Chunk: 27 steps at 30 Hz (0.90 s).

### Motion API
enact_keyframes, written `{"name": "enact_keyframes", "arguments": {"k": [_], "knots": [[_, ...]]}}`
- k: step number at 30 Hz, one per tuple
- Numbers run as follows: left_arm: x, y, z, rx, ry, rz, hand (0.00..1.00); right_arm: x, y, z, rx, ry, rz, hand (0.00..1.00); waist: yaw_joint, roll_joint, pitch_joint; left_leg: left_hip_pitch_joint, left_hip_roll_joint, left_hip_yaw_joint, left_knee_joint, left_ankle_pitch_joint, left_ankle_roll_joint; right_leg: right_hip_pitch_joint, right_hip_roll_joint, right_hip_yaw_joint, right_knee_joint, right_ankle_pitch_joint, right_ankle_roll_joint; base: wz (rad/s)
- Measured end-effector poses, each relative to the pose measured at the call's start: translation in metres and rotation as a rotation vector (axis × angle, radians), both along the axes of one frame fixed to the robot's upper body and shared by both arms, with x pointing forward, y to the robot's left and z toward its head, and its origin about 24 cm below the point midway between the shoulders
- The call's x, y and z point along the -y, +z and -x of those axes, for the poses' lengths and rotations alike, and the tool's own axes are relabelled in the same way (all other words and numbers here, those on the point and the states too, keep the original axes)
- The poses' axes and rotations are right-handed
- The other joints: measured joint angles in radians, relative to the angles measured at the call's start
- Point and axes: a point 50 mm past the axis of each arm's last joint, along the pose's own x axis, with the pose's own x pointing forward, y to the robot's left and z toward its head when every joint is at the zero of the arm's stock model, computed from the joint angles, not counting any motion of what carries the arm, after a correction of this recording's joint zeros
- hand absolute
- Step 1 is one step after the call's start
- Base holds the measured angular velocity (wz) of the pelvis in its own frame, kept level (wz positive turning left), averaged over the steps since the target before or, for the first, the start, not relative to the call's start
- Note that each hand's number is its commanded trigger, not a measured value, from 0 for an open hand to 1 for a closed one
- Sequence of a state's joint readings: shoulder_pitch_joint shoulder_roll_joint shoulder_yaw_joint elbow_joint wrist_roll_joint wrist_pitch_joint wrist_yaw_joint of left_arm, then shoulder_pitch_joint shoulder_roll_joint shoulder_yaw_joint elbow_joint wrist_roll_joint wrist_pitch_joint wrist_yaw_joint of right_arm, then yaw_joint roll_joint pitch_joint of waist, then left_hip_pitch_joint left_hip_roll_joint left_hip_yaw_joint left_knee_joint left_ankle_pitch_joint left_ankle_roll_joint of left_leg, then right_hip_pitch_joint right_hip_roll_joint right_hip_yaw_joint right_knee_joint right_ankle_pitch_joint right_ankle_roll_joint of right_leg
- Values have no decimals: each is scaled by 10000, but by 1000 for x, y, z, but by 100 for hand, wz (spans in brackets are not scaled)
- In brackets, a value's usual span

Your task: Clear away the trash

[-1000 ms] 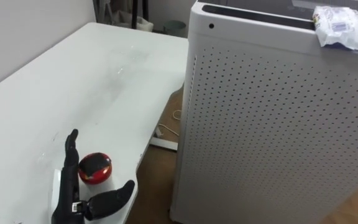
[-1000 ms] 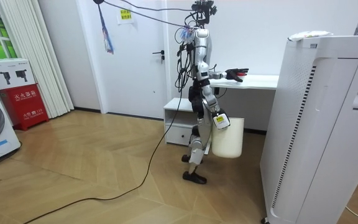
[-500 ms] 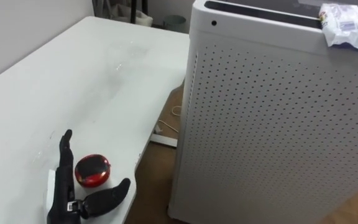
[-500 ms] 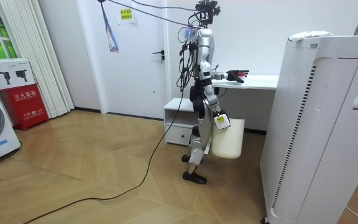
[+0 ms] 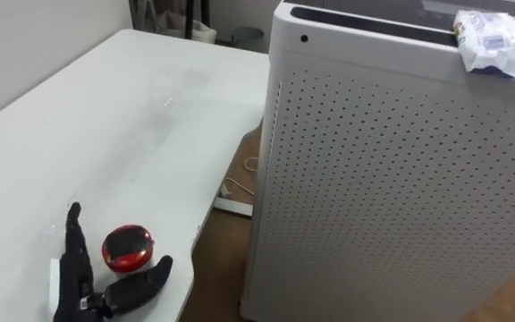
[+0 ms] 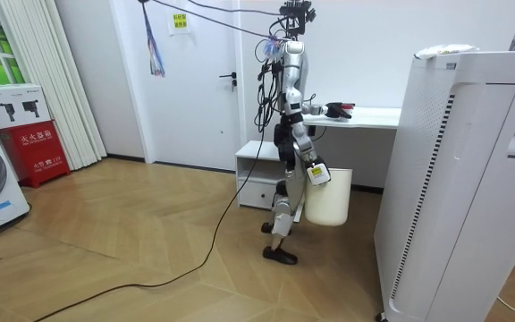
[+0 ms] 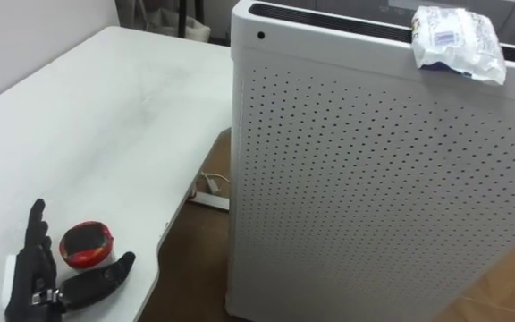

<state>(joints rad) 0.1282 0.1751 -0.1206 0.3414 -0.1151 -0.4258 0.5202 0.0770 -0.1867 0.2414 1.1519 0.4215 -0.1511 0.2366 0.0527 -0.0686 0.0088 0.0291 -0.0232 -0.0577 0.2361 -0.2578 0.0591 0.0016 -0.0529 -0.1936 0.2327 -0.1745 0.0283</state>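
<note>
Left eye view: left hand spread beside red round garbage

Lies on the table near its front edge, between straight fingers and thumb, unclasped. Crumpled white packet off the table, atop the perforated white cabinet alongside. Right hand below table height holding a white bin.
</note>
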Motion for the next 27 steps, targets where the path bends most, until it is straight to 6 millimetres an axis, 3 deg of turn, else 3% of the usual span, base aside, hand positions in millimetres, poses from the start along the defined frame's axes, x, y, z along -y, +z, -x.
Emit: {"name": "enact_keyframes", "arguments": {"k": [7,17,27], "knots": [[-5,-1,1,-7,464,115,100,-1,0,0,-15,66,-84,100,-23,51,-39,9,8,25,26,7,-9,1,7,-5,5,0,0,0],[-25,-2,-5,23,1504,803,100,-6,0,-2,-7,369,-114,100,-31,-29,-25,196,-7,48,34,13,-9,166,-15,16,16,-1,1,0],[-23,-4,-6,-129,1112,807,100,-10,-1,-3,-104,363,-231,100,-245,78,-49,91,22,169,12,11,-10,9,-4,29,59,23,-22,-3]]}}
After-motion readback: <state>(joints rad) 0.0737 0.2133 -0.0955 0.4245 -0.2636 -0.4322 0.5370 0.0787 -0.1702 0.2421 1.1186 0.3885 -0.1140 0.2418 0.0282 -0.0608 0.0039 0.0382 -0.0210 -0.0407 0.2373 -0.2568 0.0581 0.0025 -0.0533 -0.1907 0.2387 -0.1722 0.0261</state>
